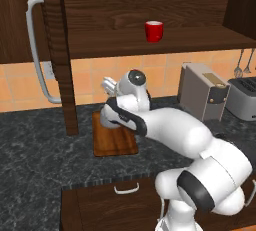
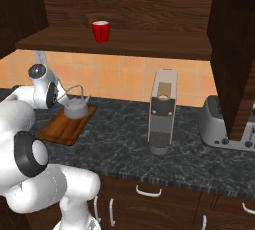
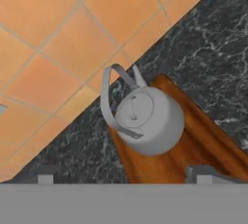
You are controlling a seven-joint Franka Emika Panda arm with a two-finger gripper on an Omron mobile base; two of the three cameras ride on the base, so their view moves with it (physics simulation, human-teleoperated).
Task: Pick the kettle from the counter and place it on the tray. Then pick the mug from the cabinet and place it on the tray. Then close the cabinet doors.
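**Hand view: kettle on the tray, jaws wide and empty**

You can see the kettle (image 3: 147, 121) upright at the tray's (image 3: 203, 145) back end, close to the tiled wall, which leaves bare board in front for the mug (image 1: 154, 31). Your gripper (image 3: 125, 174) hangs above it, fingers spread wide on either side and holding nothing. The mug stands on the open cabinet's (image 1: 165, 42) shelf, likely your next pick.

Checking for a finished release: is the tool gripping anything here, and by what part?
Nothing is held. The tool is open, fingertips apart and clear of the kettle, which sits on the tray with its handle free.
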